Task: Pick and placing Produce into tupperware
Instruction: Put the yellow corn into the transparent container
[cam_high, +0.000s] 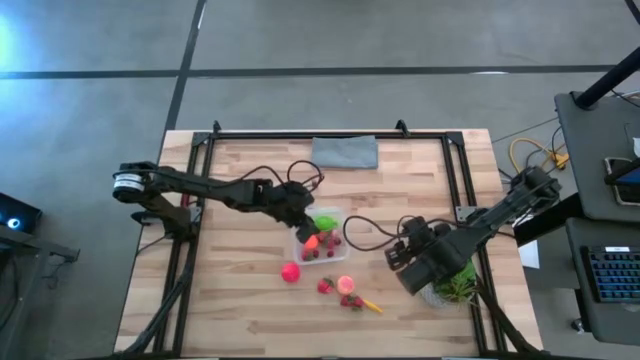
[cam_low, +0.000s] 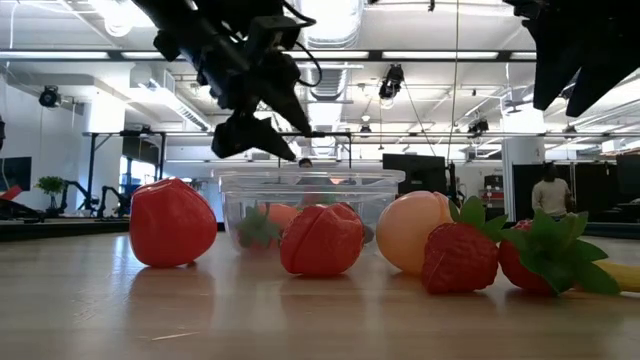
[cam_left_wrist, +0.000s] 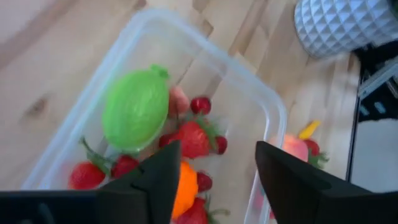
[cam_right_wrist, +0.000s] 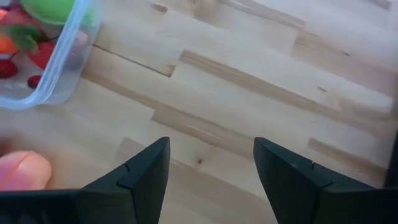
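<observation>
While our left pincer (cam_high: 306, 229) hovers released over the tupperware (cam_high: 331, 213), the orange fruit (cam_left_wrist: 185, 188) lying inside beneath it, we judge it best to lift straight clear; our right pincer (cam_high: 400, 262) waits parted above the tabletop (cam_high: 240, 290).

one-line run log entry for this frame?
left pincer: open, empty, over clear plastic tupperware box | green toy ball: inside box | right pincer: open, empty, waiting above table

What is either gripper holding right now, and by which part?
Nothing. The left gripper hangs open over the tupperware with nothing between its fingers; the right gripper is open over bare table.
</observation>
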